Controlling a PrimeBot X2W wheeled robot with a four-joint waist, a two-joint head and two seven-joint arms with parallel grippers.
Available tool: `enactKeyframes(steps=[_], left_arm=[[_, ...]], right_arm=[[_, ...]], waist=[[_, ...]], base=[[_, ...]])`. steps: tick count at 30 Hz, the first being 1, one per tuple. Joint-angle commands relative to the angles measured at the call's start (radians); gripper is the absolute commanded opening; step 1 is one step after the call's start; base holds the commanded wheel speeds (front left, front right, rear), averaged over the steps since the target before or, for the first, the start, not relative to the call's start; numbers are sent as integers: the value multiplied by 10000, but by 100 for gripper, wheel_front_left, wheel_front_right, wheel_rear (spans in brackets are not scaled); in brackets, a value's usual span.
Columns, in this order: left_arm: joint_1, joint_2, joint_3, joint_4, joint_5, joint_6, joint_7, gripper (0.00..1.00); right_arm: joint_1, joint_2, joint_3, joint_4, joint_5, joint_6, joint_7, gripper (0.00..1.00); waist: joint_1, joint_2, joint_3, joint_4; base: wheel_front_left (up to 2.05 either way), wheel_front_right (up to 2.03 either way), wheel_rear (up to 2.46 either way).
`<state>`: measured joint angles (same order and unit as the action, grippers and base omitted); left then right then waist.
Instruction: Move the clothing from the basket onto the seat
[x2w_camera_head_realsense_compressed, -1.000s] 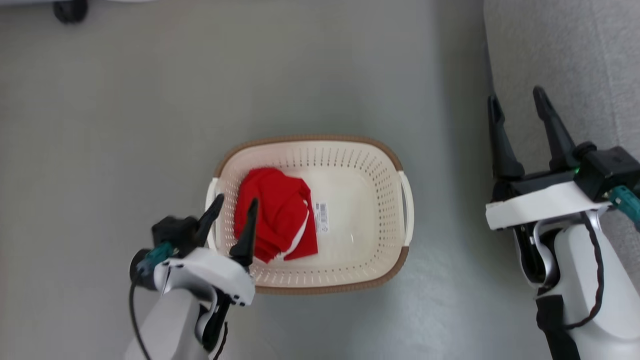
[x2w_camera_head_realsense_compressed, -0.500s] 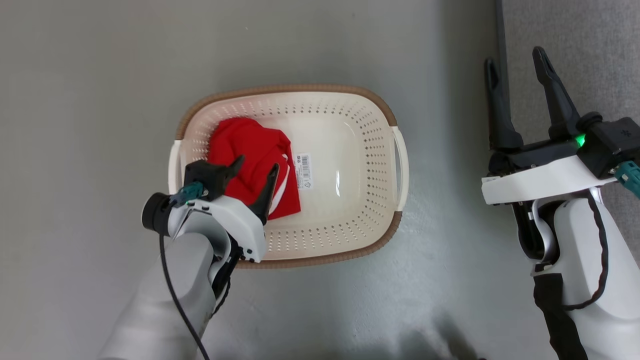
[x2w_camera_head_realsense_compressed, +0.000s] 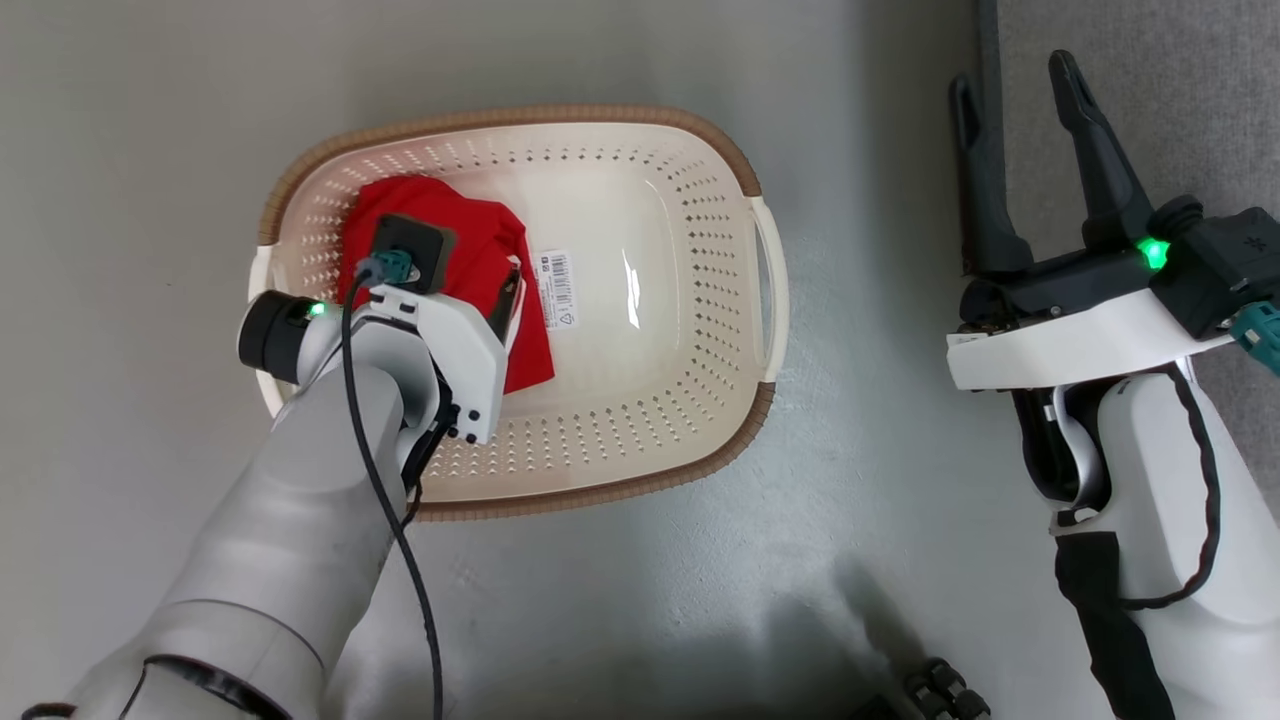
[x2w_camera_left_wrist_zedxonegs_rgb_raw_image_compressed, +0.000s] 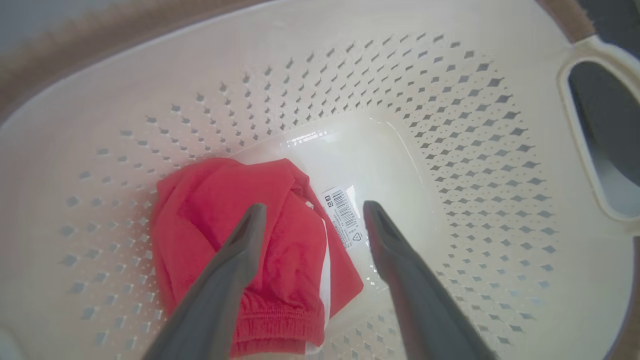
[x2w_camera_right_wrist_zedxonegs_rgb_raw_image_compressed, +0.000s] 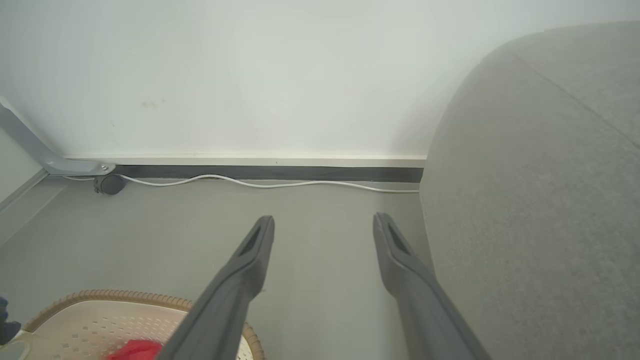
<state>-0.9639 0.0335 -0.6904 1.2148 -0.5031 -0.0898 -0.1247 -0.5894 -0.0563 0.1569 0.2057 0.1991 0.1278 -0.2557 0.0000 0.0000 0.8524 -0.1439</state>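
The cream basket with its brown rim stands on the grey floor. One crumpled red garment, the clothing, lies in the basket's left half beside the barcode label. My left gripper points down into the basket, open. In the left wrist view its fingertips straddle the clothing just above it, one over the fabric and one over the bare base beside the barcode label. My right gripper hangs open and empty at the edge of the grey seat. In the right wrist view, the gripper is beside the seat.
A white cable runs along the wall's dark skirting, with a caster wheel and a grey metal leg at the left. A small dark object sits on the floor at the bottom. The basket's corner lies left of my right arm.
The head camera has tipped down and closer. My left gripper has gone from the basket's near left rim down into the basket, over the red garment. The right gripper stays open by the seat.
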Motion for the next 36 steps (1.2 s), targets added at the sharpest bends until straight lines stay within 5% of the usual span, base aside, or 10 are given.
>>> enactKeyframes(steps=[1, 19, 36], left_arm=[[-122, 168, 3, 49, 25, 149, 105, 100], [-1385, 274, -2697, 691, 2216, 1536, 1855, 100], [-1942, 819, -4271, 754, 3535, 1892, 2777, 100]], right_arm=[[129, 60, 242, -328, 138, 29, -61, 100], [298, 60, 263, -781, 925, 29, -61, 100], [307, 60, 178, -1318, 1201, 29, -61, 100]], waist=[[0, 0, 119, -102], [0, 0, 975, -857], [0, 0, 1733, -1029]], base=[[0, 0, 0], [0, 0, 0], [0, 0, 0]])
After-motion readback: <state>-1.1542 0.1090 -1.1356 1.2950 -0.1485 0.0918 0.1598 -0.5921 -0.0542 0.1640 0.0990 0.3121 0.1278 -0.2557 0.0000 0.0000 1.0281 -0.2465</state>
